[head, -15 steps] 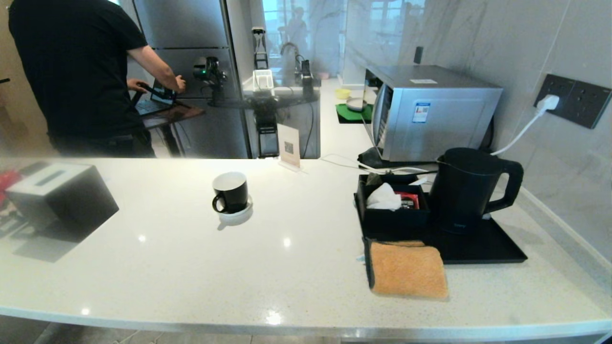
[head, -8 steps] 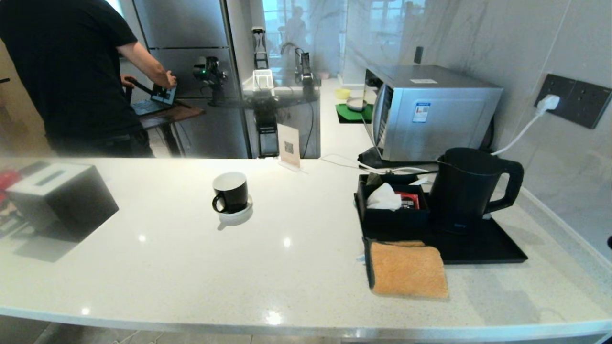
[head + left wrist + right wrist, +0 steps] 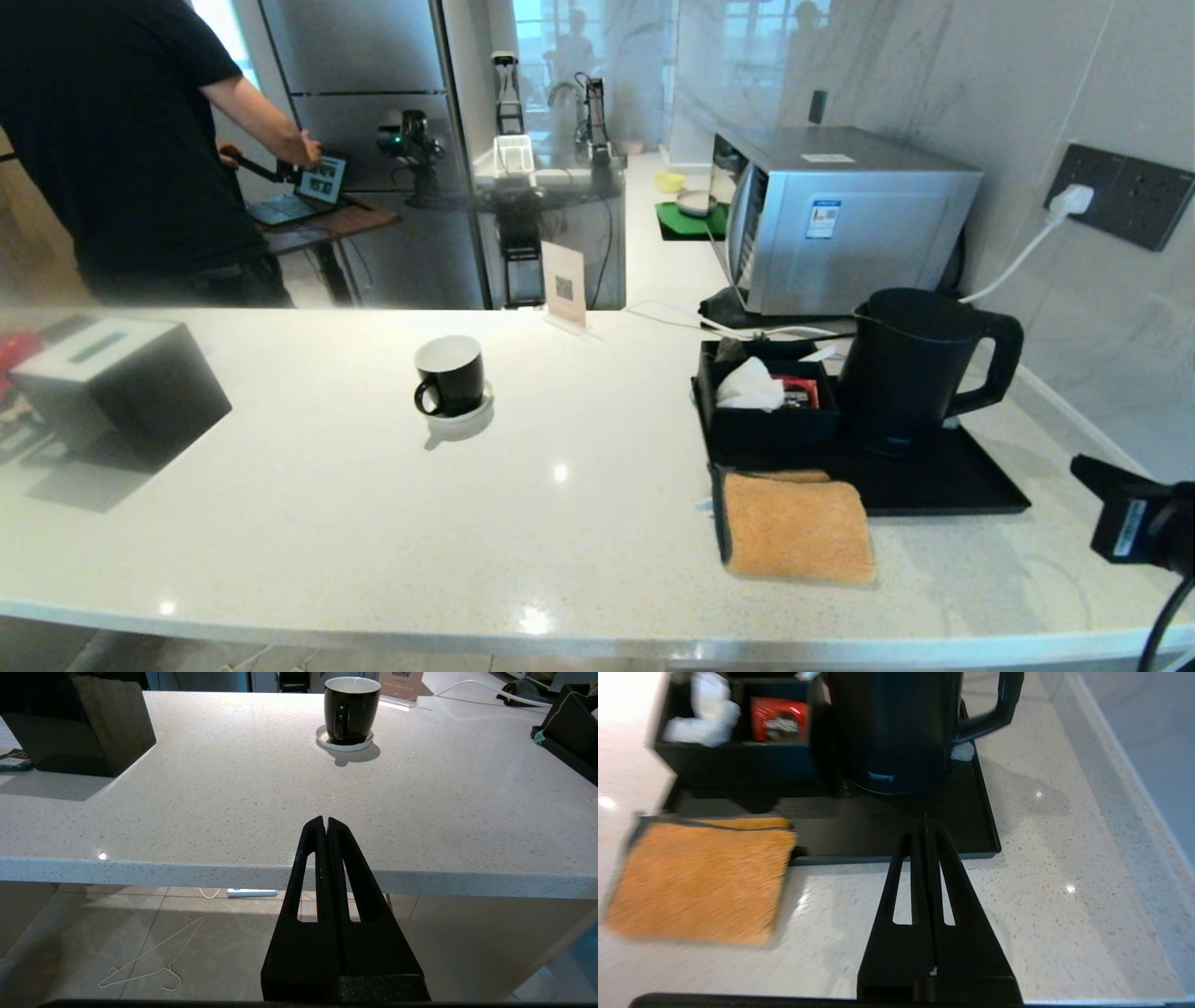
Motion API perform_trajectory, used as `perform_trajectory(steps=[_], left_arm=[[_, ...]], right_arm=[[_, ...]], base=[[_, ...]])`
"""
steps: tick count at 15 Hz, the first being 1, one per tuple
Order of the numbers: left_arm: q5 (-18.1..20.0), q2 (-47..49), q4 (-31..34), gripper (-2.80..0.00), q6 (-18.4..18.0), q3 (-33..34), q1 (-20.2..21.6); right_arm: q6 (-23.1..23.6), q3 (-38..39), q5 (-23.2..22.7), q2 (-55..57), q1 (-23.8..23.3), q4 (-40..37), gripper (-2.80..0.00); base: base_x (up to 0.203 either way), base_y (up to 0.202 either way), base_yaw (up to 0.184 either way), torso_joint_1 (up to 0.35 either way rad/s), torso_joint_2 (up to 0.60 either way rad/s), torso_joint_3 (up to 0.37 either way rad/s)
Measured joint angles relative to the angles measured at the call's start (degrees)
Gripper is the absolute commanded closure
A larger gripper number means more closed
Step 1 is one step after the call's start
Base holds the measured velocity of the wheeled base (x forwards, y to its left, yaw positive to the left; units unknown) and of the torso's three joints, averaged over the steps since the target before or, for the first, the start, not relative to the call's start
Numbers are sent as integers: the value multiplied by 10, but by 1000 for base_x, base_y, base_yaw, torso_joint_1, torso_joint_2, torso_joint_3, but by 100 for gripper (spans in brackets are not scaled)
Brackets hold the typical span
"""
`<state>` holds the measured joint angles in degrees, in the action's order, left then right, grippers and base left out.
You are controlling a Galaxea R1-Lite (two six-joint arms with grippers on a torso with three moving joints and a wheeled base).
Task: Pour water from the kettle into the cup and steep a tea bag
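Head view shows the white speckled counter (image 3: 579,523) stretching before me, with the kettle (image 3: 910,369) standing upright on a black tray (image 3: 971,485) toward my right. Its handle points away from the cup, toward the wall. Just beside the kettle on the same tray sits a black organiser box (image 3: 766,425) holding white tissue (image 3: 747,385) and a red packet (image 3: 798,390). An orange cloth (image 3: 795,527) lies flat at the tray's near edge, overlapping its corner. The cup (image 3: 450,375) stands on its white saucer (image 3: 457,422) well apart from the kettle, out toward the middle of the counter, handle turned to my left. I cannot see into it from here, and I cannot make out a tea bag with any certainty.

My right arm shows only as a black block at the right edge, near the tray's outer corner. From the right wrist view, my right fingers (image 3: 926,826) are pressed together and empty, pointing at the base of the kettle from over the tray's near rim, without touching it.

My left fingers (image 3: 325,823) are also closed flat against each other, holding nothing, hanging by the front edge of the counter with the cup well ahead of them.

A black cube box (image 3: 121,383) sits at the far left. Behind the counter, a microwave (image 3: 840,219) stands by the wall, and a person in a black shirt (image 3: 131,140) handles a laptop.
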<state>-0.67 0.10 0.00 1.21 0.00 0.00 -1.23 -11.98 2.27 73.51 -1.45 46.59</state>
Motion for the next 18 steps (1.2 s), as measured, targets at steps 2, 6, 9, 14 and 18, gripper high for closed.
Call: perform_trajectory(steps=[2, 6, 9, 14, 18], left_arm=[[0, 0, 0, 0, 0, 0, 0], [0, 0, 0, 0, 0, 0, 0], [0, 0, 0, 0, 0, 0, 0], [0, 0, 0, 0, 0, 0, 0], [0, 0, 0, 0, 0, 0, 0]], right_arm=[[1, -1, 13, 63, -1, 52, 0], [5, -25, 24, 182, -23, 157, -280], [14, -53, 25, 248, -40, 208, -280], [29, -115, 25, 326, -79, 269, -280], [43, -138, 25, 370, -97, 312, -280]], base=[[0, 0, 0, 0, 0, 0], [0, 0, 0, 0, 0, 0], [0, 0, 0, 0, 0, 0], [0, 0, 0, 0, 0, 0], [0, 0, 0, 0, 0, 0]])
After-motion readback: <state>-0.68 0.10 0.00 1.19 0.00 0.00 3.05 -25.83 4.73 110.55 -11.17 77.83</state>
